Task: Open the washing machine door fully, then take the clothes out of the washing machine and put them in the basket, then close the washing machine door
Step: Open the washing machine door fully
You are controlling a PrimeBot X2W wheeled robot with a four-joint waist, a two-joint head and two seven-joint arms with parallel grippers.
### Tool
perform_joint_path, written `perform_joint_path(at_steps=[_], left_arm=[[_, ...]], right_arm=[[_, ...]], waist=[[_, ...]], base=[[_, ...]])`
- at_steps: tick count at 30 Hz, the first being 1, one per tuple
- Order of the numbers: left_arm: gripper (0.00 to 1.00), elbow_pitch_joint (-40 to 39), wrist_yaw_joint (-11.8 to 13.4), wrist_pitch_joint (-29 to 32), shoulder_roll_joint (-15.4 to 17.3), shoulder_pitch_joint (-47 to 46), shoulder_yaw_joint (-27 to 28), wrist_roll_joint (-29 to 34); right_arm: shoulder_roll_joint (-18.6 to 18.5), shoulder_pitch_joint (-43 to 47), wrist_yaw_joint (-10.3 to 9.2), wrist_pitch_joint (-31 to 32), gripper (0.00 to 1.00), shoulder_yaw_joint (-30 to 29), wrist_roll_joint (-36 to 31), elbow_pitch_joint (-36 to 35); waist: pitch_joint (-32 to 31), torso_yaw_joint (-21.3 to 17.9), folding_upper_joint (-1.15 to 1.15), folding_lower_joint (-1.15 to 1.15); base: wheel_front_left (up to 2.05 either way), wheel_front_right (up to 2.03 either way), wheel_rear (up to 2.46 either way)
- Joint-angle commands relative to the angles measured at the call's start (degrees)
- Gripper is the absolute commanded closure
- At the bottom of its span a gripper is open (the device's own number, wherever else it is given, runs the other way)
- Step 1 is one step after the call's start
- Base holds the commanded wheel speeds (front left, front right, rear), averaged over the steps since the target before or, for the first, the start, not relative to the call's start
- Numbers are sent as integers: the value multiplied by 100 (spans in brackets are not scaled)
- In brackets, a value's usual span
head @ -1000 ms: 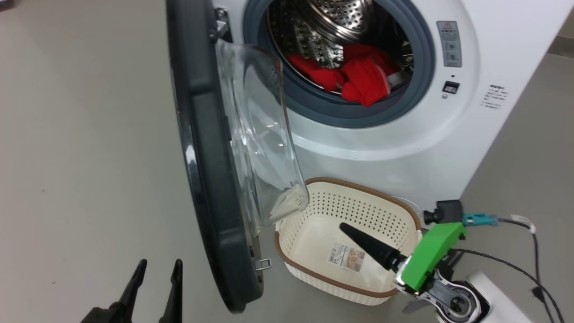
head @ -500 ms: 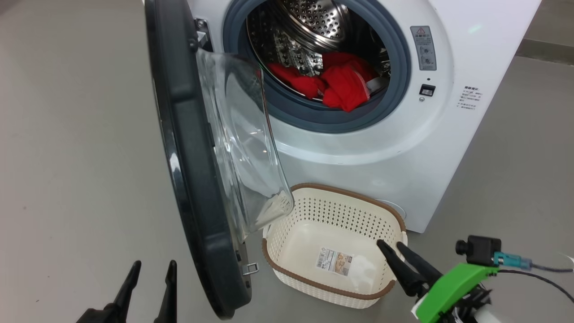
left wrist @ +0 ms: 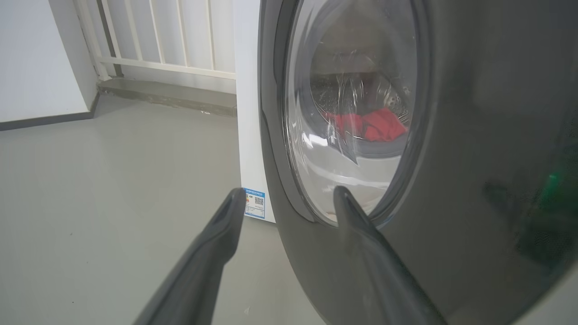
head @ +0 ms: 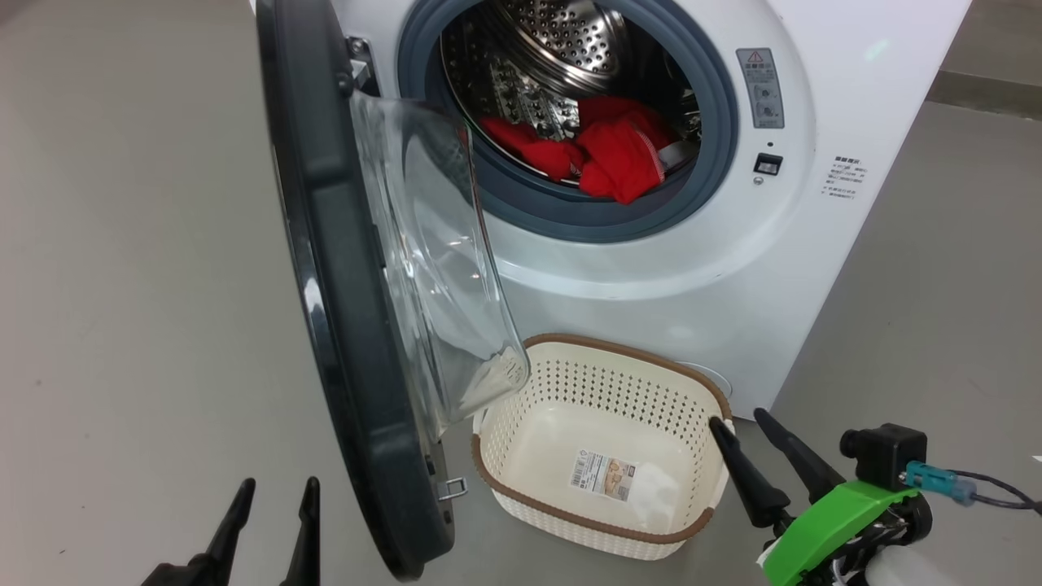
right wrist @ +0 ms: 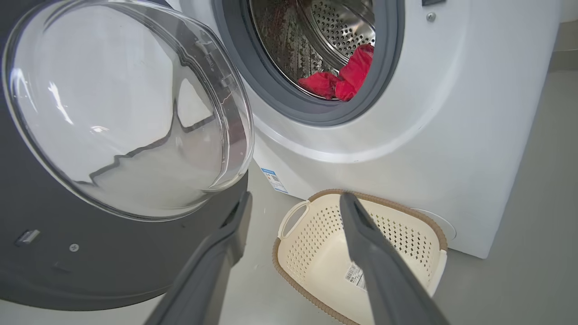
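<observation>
Before the washer (head: pixel 651 285), the basket (head: pixel 619 382) stands on the floor (head: pixel 122 285), just beside the wide-open door (head: pixel 326 244). Red clothes (head: pixel 619 155) lie in the drum (head: pixel 562 41). Left claw (head: pixel 280 482), fingers apart, hovers left of the door. Right claw (head: pixel 739 417), fingers also apart and holding nothing, hangs at the basket's right rim.

Left gripper (head: pixel 279 485) sits low at the near left, both dark fingers spread, pointing straight ahead. Right gripper (head: pixel 739 418) at near right, jaws apart too, fingers tilted leftward.
</observation>
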Motion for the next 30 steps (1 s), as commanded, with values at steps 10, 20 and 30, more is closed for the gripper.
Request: perform_joint_path(at_steps=[10,20,30], left_arm=[[0,-72,-35,-70,66,-144,170,-18],[0,-92,-30,-70,66,-109,174,-27],[0,-59,-29,-70,66,-125,160,-37]], right_arm=[[527,517,28,-78,0,-1018,-2064,-635],[928,937,28,-78,0,-1769,-2954,-1082],[1036,1106,28,-78,0,-1874,-3210,-894]], waist=[[-17,31,0,0],[-48,64,0,0],[-50,85,0,0]], base=[[0,0,0],[0,0,0],[0,0,0]])
